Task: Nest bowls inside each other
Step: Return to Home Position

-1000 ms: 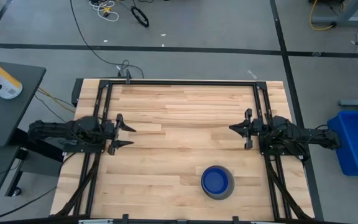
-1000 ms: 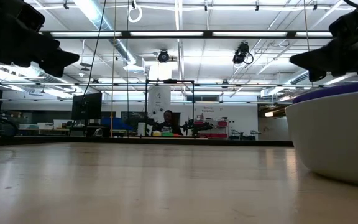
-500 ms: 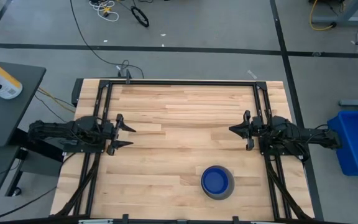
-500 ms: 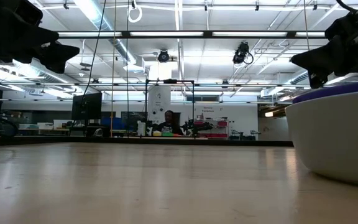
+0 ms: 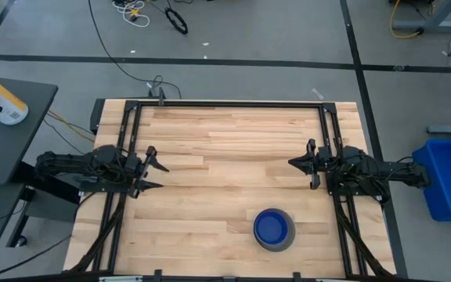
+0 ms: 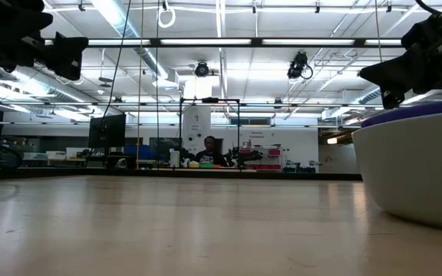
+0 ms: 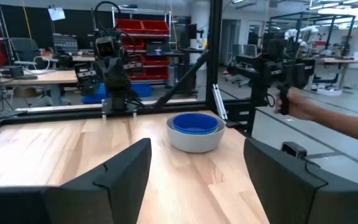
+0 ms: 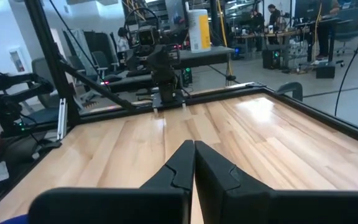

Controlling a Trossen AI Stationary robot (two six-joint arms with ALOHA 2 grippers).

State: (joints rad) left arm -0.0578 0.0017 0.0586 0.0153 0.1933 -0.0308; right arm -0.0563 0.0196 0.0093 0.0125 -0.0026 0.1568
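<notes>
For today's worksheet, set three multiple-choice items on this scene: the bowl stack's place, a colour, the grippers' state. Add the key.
1. In the high view, the stack of bowls stands: A. between the grippers; B. near the table's bottom edge, on the right arm's side; C. by the left arm.
2. The topmost bowl is: A. yellow; B. red; C. dark blue.
3. The left gripper and right gripper have fingers: A. both open; B. left open, right shut; C. both shut on bowls.
Key: 1 B, it sits below the right gripper in the picture; 2 C, dark blue fills the grey bowl; 3 B, each wrist view shows it.
</notes>
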